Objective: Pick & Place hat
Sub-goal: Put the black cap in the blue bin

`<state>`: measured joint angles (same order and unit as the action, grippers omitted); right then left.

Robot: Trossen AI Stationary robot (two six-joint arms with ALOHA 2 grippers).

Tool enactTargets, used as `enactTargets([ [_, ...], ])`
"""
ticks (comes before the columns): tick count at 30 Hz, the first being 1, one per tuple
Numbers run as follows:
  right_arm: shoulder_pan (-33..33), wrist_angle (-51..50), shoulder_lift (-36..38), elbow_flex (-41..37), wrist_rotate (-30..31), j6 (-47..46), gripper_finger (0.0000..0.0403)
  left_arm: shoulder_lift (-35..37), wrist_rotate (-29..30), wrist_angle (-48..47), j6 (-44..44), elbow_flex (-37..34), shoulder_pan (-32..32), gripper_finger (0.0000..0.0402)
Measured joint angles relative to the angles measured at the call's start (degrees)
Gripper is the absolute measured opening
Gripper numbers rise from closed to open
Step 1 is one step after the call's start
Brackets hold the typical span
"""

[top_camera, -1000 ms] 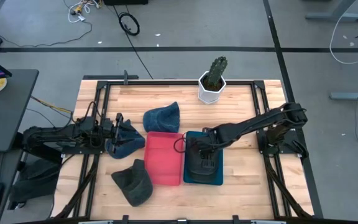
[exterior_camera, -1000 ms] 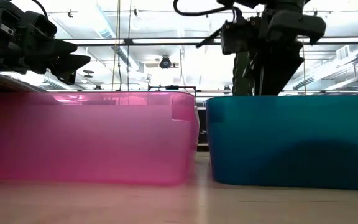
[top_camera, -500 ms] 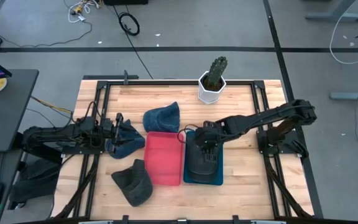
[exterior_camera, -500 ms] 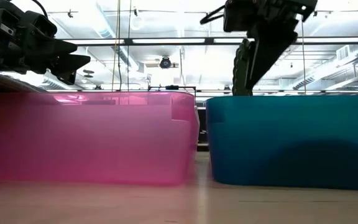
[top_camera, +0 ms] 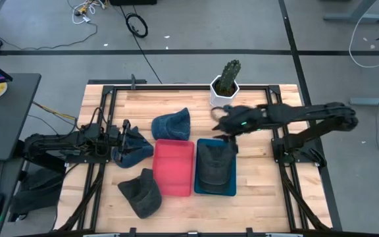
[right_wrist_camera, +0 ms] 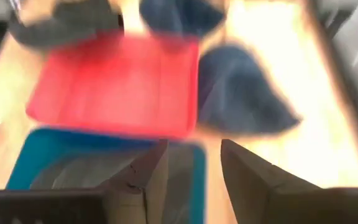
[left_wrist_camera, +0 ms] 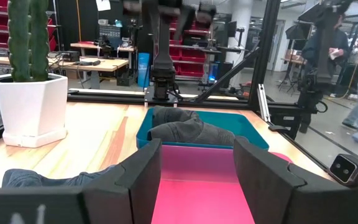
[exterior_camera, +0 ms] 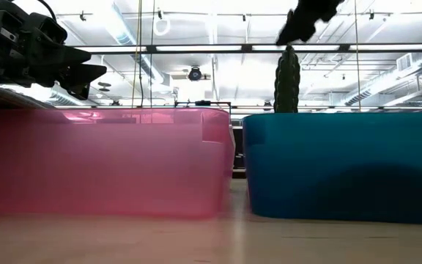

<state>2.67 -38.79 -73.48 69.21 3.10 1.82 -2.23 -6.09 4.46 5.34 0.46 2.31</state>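
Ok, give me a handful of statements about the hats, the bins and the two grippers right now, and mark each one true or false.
1. A dark grey hat lies in the teal bin. True.
2. The red bin holds a hat. False: it is empty.
3. The right gripper is shut on a hat. False: its fingers are open and hold nothing.
4. The left gripper is at the blue hat left of the red bin. True.
5. The cactus pot stands inside the teal bin. False: it stands on the table behind it.
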Motion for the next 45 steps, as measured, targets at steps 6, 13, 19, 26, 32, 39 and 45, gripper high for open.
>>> enactTargets([
  [6,-1.2,22.5,13.8,-14.5,-2.7,8.1,0.0121,0.0,0.0,0.0,0.0,0.0,0.0,0.0204],
  [13,-2.8,37.5,27.0,-29.5,-3.0,6.9,0.0048,0.0,0.0,0.0,0.0,0.0,0.0,0.0204],
  [19,-4.0,40.6,38.9,-38.3,-2.9,4.4,0.0016,0.0,0.0,0.4,0.0,0.0,0.0,0.0204],
  [26,-4.0,41.2,52.6,-45.9,-4.4,3.2,0.0004,0.0,0.0,1.8,0.0,0.0,0.0,0.0204],
  [32,-4.0,41.0,62.3,-51.9,-4.0,1.3,0.0003,0.0,0.0,1.8,0.0,0.0,0.0,0.0204],
  [39,-4.0,41.7,70.1,-57.9,-4.0,3.2,0.0002,0.0,0.0,1.8,0.0,0.0,0.0,0.0204],
  [45,-4.0,42.8,73.5,-61.9,-4.0,2.7,0.0001,0.0,0.0,1.8,0.2,0.0,0.0,0.0204],
])
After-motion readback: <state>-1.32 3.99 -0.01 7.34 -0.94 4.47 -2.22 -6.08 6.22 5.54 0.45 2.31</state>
